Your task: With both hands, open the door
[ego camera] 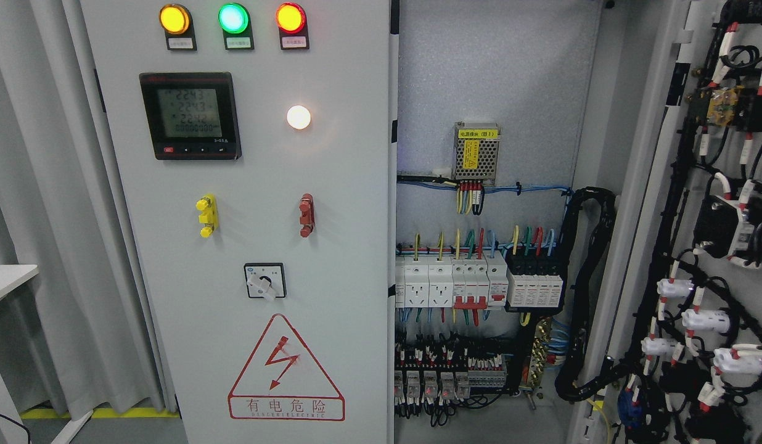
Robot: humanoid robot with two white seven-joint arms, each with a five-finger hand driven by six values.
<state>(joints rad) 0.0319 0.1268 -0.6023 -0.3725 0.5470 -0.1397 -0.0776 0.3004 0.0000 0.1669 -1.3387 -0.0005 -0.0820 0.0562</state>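
A grey electrical cabinet fills the head view. Its left door [245, 216] is closed and carries three lit lamps, a black digital meter [190, 116], a white lamp, a yellow handle [206, 216], a red handle [306, 214], a rotary switch [264, 281] and a red warning triangle. The right door [714, 246] stands swung open at the right, its inner face covered with black cables and white connectors. The open bay [486, 259] shows breakers, terminal blocks and coloured wires. Neither hand nor arm is in view.
Grey curtains [42, 216] hang to the left of the cabinet. A white table corner [5, 280] juts in at the left edge. A yellow floor line [79, 412] runs below the curtain. A black cable bundle [587, 290] loops between the bay and the open door.
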